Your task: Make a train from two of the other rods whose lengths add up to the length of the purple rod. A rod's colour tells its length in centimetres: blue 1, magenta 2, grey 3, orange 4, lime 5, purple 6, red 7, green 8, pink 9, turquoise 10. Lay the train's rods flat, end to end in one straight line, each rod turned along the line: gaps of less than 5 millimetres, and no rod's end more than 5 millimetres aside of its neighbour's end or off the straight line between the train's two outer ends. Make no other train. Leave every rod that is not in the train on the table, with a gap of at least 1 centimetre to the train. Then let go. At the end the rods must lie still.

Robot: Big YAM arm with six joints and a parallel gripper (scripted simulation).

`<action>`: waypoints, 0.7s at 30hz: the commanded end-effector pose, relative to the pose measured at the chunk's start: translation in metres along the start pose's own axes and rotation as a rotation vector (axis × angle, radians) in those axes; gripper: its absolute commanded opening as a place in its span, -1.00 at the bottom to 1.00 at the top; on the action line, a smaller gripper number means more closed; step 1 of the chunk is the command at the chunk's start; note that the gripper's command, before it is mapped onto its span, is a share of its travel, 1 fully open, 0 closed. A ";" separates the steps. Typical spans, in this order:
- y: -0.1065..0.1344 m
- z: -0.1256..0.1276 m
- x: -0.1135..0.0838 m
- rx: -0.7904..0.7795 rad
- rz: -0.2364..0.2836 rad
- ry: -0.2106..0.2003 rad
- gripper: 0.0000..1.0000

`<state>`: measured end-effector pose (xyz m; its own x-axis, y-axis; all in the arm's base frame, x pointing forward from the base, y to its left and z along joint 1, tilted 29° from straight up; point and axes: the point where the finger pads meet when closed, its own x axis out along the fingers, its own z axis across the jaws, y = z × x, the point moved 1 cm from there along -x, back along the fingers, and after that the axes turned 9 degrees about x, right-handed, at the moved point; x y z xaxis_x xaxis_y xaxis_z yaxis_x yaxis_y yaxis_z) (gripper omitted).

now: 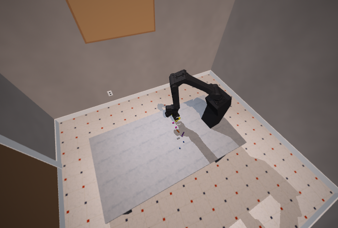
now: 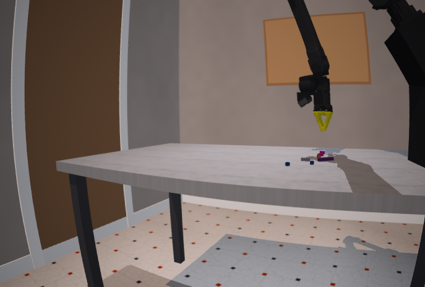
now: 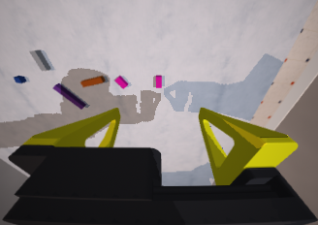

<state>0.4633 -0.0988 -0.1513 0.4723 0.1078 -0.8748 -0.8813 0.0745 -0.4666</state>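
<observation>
My gripper (image 1: 175, 118) (image 2: 322, 130) (image 3: 159, 112) is open and empty, above the table. One magenta rod (image 1: 173, 123) (image 2: 321, 152) (image 3: 158, 81) lies beyond the fingertips in the wrist view. The other magenta rod (image 1: 175, 127) (image 3: 121, 81) lies between it and the orange rod (image 1: 177, 131) (image 2: 318, 156) (image 3: 93, 81), with a gap to each and turned differently from the orange. The purple rod (image 1: 182, 134) (image 2: 325, 159) (image 3: 70, 96) lies slanted beside the orange one, apart from it.
A grey rod (image 1: 178, 138) (image 2: 305, 159) (image 3: 42, 60) lies past the orange one. One blue rod (image 1: 183, 141) (image 2: 311, 162) (image 3: 19, 79) lies near it; another blue rod (image 1: 179, 148) (image 2: 287, 163) lies farther out, outside the wrist view. The arm's shadow crosses the table (image 1: 137, 166) (image 2: 185, 166).
</observation>
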 end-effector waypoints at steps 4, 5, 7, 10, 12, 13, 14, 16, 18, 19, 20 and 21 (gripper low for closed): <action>0.006 0.002 0.001 -0.011 0.016 -0.007 1.00; 0.006 0.002 0.001 -0.011 0.016 -0.007 1.00; 0.006 0.002 0.001 -0.011 0.016 -0.007 1.00; 0.006 0.003 0.001 -0.009 0.016 -0.007 1.00; 0.006 0.006 0.002 0.011 0.016 -0.009 1.00; 0.006 0.008 0.002 0.018 0.016 -0.009 1.00; 0.007 0.009 0.003 0.033 0.014 -0.007 1.00; 0.009 0.013 0.005 0.080 0.014 -0.005 1.00; 0.010 0.020 0.006 0.152 0.016 -0.004 1.00; 0.010 0.023 0.007 0.198 0.017 -0.003 1.00; 0.010 0.023 0.007 0.198 0.016 -0.003 1.00; 0.010 0.028 0.008 0.250 0.017 -0.002 1.00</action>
<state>0.4628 -0.0841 -0.1530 0.4624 0.1094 -0.8799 -0.8783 0.1922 -0.4377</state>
